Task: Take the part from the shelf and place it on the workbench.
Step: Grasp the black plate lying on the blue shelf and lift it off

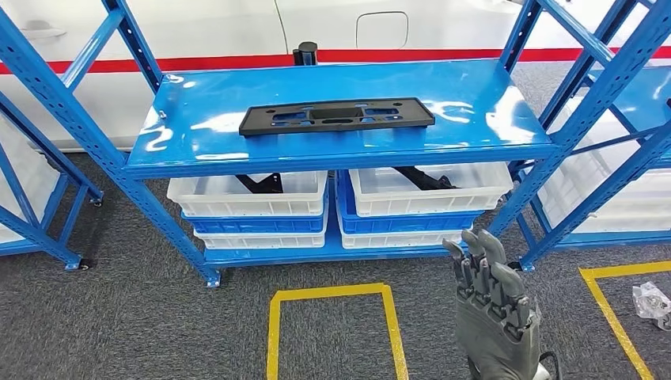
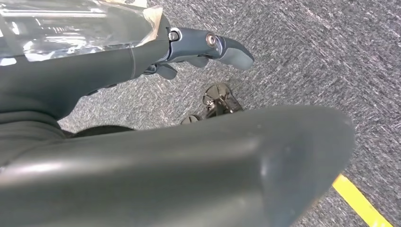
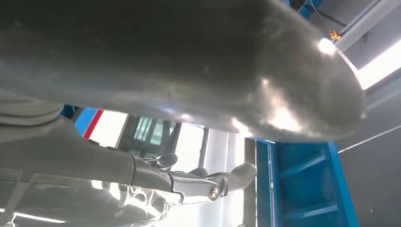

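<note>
- Right hand raised in front of the rack, fingers up and slightly apart, holding nothing; it's low, well short of the shelf.
- Right wrist view agrees: fingers loosely extended, nothing between them.
- Left hand hangs by the robot's side over the carpet; fingers lie fairly straight, nothing held as far as I can see.
- Part: flat black plate with cut-outs, lying flat on the top blue shelf, about centre, long side across. Untouched, well apart from both hands.
- Step in hand, as I judge it: reach for the part. Nothing done yet.
- To do it well: lift the right hand clear above the shelf's front lip before going forward, or it'll clip the edge.
- Plate is thin and flush on glossy paint, so a top pinch looks poor. Better to get fingers under the near long edge, or slide it to the lip and grip there.
- It's long; a one-end grip will likely droop or twist. Grip near the middle, or bring the left hand in too.
- Mind the rack uprights either side when pulling out.
- Bins below hold dark pieces; can't tell whether they're the same part.
- Hard to make out: the part's thickness and any lip under it.
- Small clear-wrapped item on the floor at right, cut off by the frame; can't identify it.
</note>
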Robot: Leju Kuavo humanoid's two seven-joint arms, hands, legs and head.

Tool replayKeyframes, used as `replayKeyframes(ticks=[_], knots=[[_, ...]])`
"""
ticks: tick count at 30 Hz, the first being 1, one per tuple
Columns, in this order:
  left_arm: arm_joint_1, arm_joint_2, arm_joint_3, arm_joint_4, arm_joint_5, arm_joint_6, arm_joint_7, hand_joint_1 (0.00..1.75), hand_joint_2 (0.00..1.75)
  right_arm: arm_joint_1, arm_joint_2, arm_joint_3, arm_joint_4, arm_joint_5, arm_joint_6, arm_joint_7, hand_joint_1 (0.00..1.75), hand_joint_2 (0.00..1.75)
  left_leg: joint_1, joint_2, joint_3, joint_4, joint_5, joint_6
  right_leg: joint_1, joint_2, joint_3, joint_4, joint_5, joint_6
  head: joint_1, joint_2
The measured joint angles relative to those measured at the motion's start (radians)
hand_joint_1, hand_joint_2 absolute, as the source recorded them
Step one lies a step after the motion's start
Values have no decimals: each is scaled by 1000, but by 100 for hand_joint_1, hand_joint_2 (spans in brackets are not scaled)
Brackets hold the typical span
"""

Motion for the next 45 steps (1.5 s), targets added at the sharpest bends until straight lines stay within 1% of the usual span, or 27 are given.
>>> replayKeyframes(ticks=[1,2,4,6,10,12,14,15,16,17,18,19,20,21,23,25,27,29,30,31,32,34,35,37,40,42,45], knots=[[0,0,1,0,0,0,0,0,0,1,0,0,0,0,0,0,0,0,6,0,-5,-8,21,-5,-3,1,4,0,-4,3,0,0],[0,0,2,0,0,0,0,0,0,2,0,0,0,0,0,0,0,0,11,1,9,-50,58,-9,-6,2,10,0,-8,8,0,0],[0,0,3,0,0,0,0,0,0,3,1,0,0,0,0,0,0,0,16,1,69,-184,127,-17,-9,4,23,1,-20,23,-2,0],[-2,0,3,1,0,0,0,0,0,4,1,0,-2,0,0,0,0,0,13,0,110,-257,141,-10,-6,4,26,0,-31,38,-4,0],[-2,0,4,2,0,1,1,0,0,3,1,0,-8,-2,-3,0,0,0,4,-2,124,-269,130,28,-7,2,28,7,-43,62,-1,0],[-2,-1,4,2,0,1,1,0,0,5,2,-2,-11,-1,-8,0,0,0,4,0,132,-273,127,44,-7,1,-22,103,-79,56,2,0],[-2,-1,4,2,-1,1,1,0,0,10,2,-6,-13,4,-17,0,0,0,-1,1,138,-273,119,56,-3,1,-113,250,-122,48,4,0],[-2,-1,5,2,-1,1,1,0,0,15,1,-8,-13,8,-25,0,0,0,-4,0,143,-273,115,59,-2,1,-147,296,-128,49,4,0],[-1,-1,5,2,0,2,1,0,0,19,1,-11,-14,13,-33,0,0,0,-6,-2,150,-273,109,60,-1,1,-163,300,-114,54,5,0],[-1,-1,5,2,2,3,2,0,0,23,1,-14,-14,17,-43,0,0,0,-7,-4,159,-273,103,60,0,1,-156,264,-85,61,5,0],[-1,-1,6,2,5,4,3,0,0,26,1,-16,-14,24,-55,0,0,0,-8,-6,169,-273,95,59,1,0,-134,195,-46,67,5,0],[-1,-1,6,2,7,5,5,0,0,29,2,-18,-15,34,-69,0,0,0,-9,-7,176,-273,88,57,3,-1,-107,122,-9,70,6,0],[-1,-1,6,2,8,7,7,0,0,33,2,-20,-15,52,-91,0,0,0,-11,-8,183,-273,78,52,7,-3,-82,66,15,65,7,0],[-1,-1,6,2,8,10,10,0,0,37,2,-22,-16,71,-115,0,0,0,-12,-9,187,-273,69,47,10,-4,-65,33,27,56,7,0],[-1,-1,6,2,5,18,15,0,0,48,2,-25,-15,106,-164,0,0,0,-14,-8,195,-277,55,35,17,-3,-54,22,24,35,8,0],[-3,-1,6,2,2,26,18,0,0,55,2,-27,-13,115,-193,0,0,0,-11,-5,200,-268,45,24,9,1,-42,16,21,20,6,0],[-4,0,6,2,2,35,19,0,0,57,2,-27,-11,113,-208,0,0,0,-7,-2,163,-190,11,12,-1,1,-22,10,12,5,2,0],[-3,0,6,2,7,49,20,0,0,58,2,-27,-8,109,-213,0,0,0,-2,-2,75,-56,-31,2,0,0,-6,10,-4,-3,0,0],[-3,0,6,2,11,56,21,0,0,58,2,-27,-6,107,-213,0,0,0,1,-1,35,-9,-34,-2,0,0,3,10,-12,-4,0,0],[-2,0,7,2,15,62,21,0,0,59,2,-27,-4,105,-213,0,0,0,3,-1,9,5,-17,-4,-1,1,13,10,-21,-2,0,0],[-1,0,7,2,18,67,21,0,0,59,2,-27,-2,104,-213,0,0,0,5,0,4,-21,21,-5,-2,2,24,10,-31,0,0,0],[-1,0,7,2,24,74,21,0,0,58,2,-26,1,101,-212,0,0,0,6,1,40,-145,117,-3,-5,3,50,9,-53,8,0,0],[-2,0,7,2,27,76,21,0,0,57,2,-26,2,100,-212,0,0,0,4,1,63,-202,145,1,-4,4,61,7,-65,14,0,0],[-3,0,8,2,31,77,21,0,0,55,2,-26,3,98,-211,0,0,0,-4,1,85,-250,149,14,-2,4,83,2,-76,30,0,0],[-3,-1,8,2,36,84,20,0,0,53,2,-27,5,99,-212,0,0,0,-6,-2,114,-269,138,44,1,4,103,12,-71,56,0,0],[-3,-2,8,2,38,87,19,0,0,51,2,-28,7,101,-213,0,0,0,-2,-3,142,-279,136,56,1,3,60,92,-85,58,4,0],[-2,-3,8,2,39,87,19,0,0,52,2,-31,11,101,-213,0,0,0,-1,-4,161,-286,122,62,0,2,-77,268,-145,52,8,0]])
